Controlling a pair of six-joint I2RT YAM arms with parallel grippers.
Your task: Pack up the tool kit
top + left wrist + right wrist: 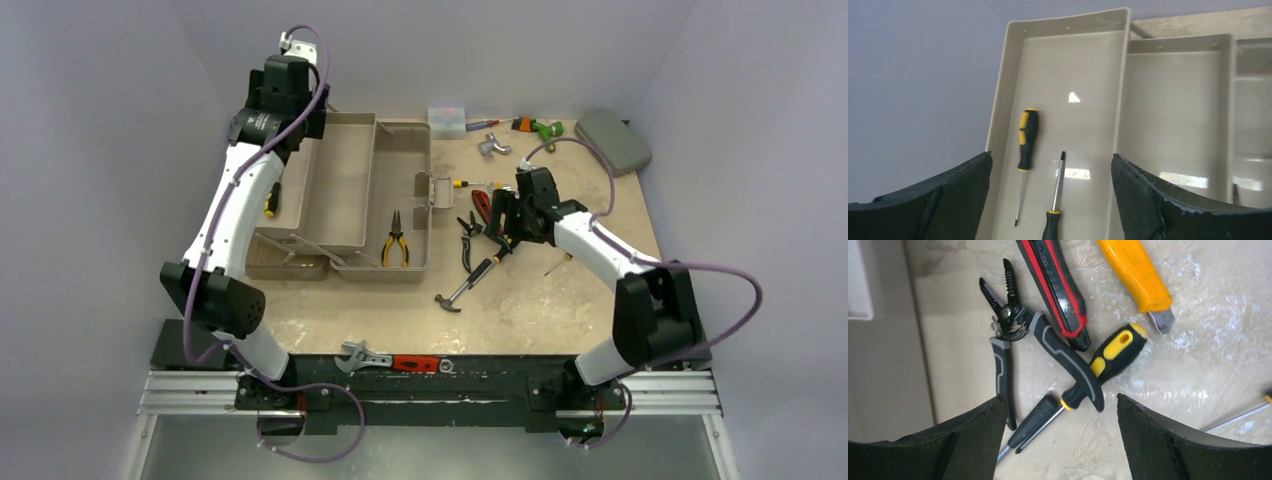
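The beige toolbox [345,170] sits open on the left half of the counter [520,310], its fold-out trays spread toward the left wall. The left end effector [1050,158] hangs above the outermost tray [1073,65] with its 2 fingers spread wide and nothing between them. In that tray lie 2 black-and-yellow tools. A first screwdriver [1026,137] lies near the tray's left wall, tip toward the camera. A second screwdriver [1058,186] lies just beside it, tip pointing away, and the 2 do not touch. Yellow-handled pliers [395,240] rest in the toolbox's main compartment.

The right end effector [1062,399] hovers over a cluster of loose tools on the counter just right of the toolbox, fingers likewise spread, gripping nothing. Beneath it lie a black-and-grey wire stripper [1013,320], a red-and-black utility knife [1058,285], an orange-handled tool [1135,270] and a third screwdriver [1113,352] — 1 stripper handle crosses it. A hammer [465,285] lies nearer the arm bases, and a wrench [362,357] lies at the near edge. A small clear box [447,120] and a grey case [612,140] sit along the far edge.
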